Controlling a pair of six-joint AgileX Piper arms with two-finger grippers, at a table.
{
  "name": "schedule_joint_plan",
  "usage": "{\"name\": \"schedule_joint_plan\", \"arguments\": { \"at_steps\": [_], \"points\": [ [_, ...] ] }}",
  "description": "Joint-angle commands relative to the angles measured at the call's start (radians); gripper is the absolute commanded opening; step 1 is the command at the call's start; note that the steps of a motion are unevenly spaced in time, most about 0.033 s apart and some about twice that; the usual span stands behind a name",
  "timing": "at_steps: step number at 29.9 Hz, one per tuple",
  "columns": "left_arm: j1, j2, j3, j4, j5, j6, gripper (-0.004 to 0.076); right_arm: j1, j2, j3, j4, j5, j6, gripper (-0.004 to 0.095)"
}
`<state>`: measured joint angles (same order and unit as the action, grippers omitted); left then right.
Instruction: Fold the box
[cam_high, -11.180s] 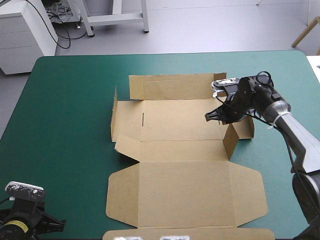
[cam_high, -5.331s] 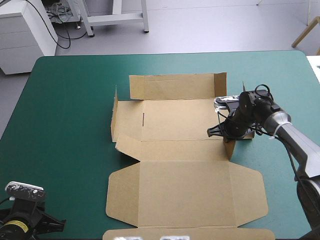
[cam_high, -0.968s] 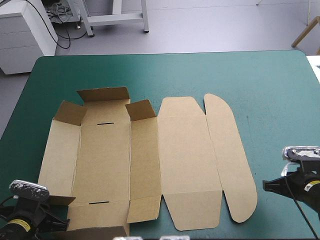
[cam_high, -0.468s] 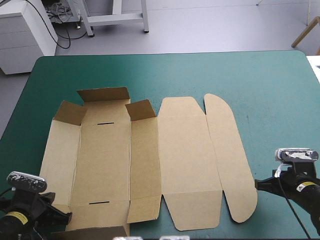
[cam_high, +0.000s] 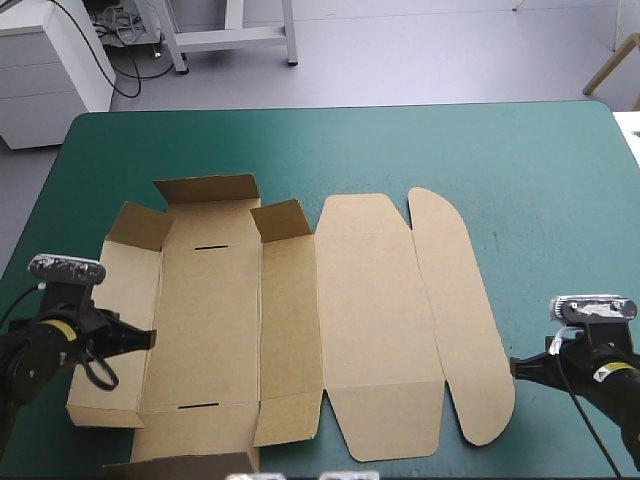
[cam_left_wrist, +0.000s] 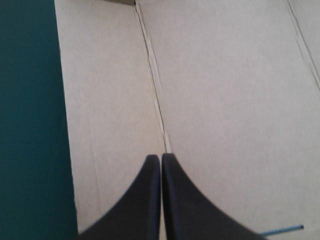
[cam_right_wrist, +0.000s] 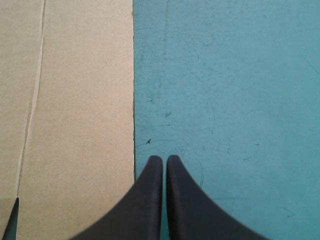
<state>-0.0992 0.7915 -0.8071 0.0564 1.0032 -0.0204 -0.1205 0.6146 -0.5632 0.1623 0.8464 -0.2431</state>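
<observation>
Teal-green cover (cam_high: 540, 180) lies bare across the table's right side and far strip. The brown box (cam_high: 370, 310) is opened out over the left and middle, mostly flat, with its slotted base toward the left and its lid ending in a rounded tuck flap (cam_high: 462, 300) toward the right. At the far end an end flap (cam_high: 205, 188) and two small corner tabs (cam_high: 280, 218) stand partly raised, so by my reading the tray walls are only begun. The left gripper (cam_high: 148, 338) hangs over the left side panel (cam_high: 112, 330). Its black fingers are pressed together into one point with nothing between them, aimed along the crease (cam_left_wrist: 155, 100) where that panel meets the base. That looks like a move well above the panel, not a stance for pressing or pinching it. The right gripper (cam_high: 515, 366) hovers over the cover just beside the tuck flap's outer edge, likewise closed on nothing. It is probably just waiting there while the left one moves.
</observation>
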Motion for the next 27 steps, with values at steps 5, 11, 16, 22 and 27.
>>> {"name": "schedule_joint_plan", "arguments": {
  "at_steps": [5,11,16,22,27],
  "points": [
    [0.051,0.226,-0.191,0.000,-0.087,-0.058,-0.0010,-0.010,0.000,-0.026,0.008,-0.063,-0.011,0.0008],
    [0.343,0.342,-0.343,-0.158,-0.024,0.048,-0.0010,-0.004,0.000,-0.026,0.010,-0.063,-0.012,0.0008],
    [0.640,0.355,-0.361,-0.349,0.101,0.229,-0.0010,-0.004,0.000,-0.026,0.010,-0.063,-0.013,0.0008],
    [0.943,0.361,-0.361,-0.416,0.291,0.458,-0.0010,-0.004,0.000,-0.026,0.010,-0.063,-0.015,0.0008],
    [0.996,0.361,-0.359,-0.488,0.291,0.527,-0.0010,-0.004,0.000,-0.026,0.008,-0.061,-0.017,0.0008]
  ]
}}
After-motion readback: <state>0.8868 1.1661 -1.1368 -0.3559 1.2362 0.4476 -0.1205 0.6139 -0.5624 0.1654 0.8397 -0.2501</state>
